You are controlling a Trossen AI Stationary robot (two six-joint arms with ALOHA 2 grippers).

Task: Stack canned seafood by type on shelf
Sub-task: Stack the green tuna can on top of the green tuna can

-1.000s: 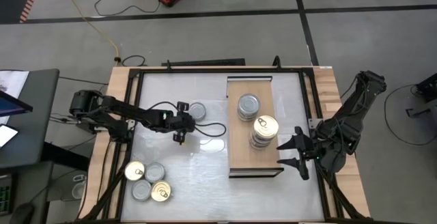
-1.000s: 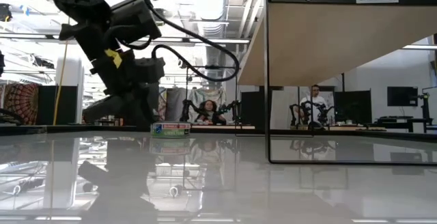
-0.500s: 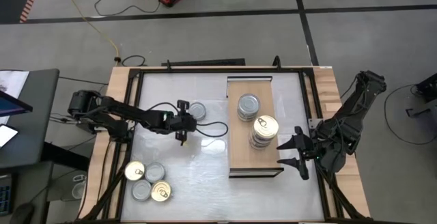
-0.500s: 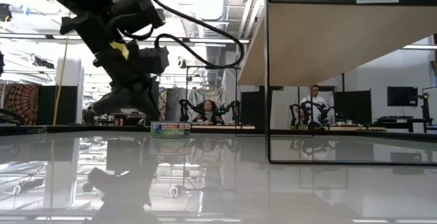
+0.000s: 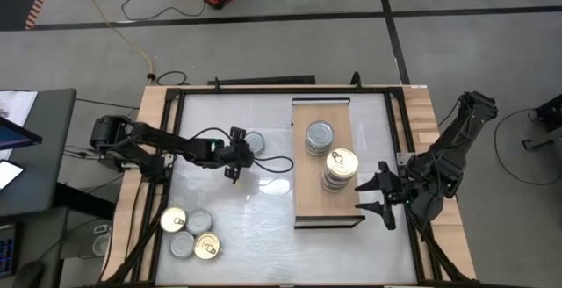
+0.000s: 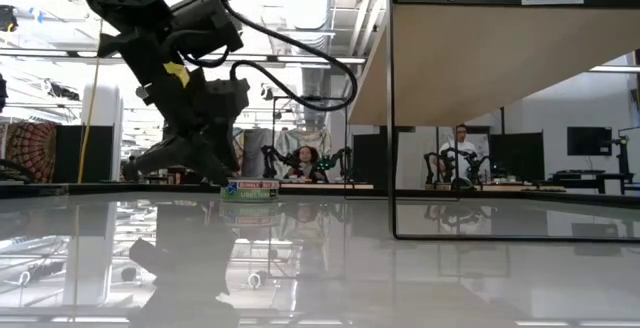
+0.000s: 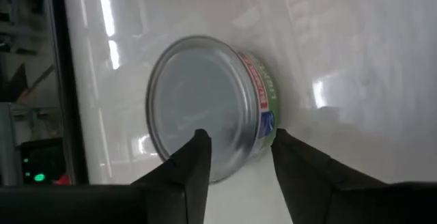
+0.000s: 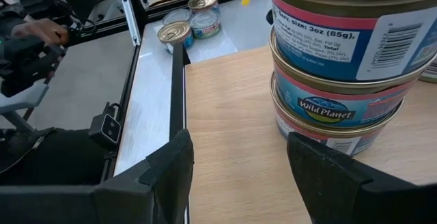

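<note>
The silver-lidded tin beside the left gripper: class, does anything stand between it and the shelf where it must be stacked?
Nothing visible does. The silver-lidded tin sits on the tabletop at the left gripper, and only bare surface lies between it and the shelf. The two stacks already stand on the shelf. The right gripper waits beyond the shelf's far edge.

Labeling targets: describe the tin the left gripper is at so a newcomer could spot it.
On the grey-white tabletop, look left of the wooden shelf. One tin sits alone by the left gripper. Its plain silver lid and solitude separate it from the four clustered tins.
</note>
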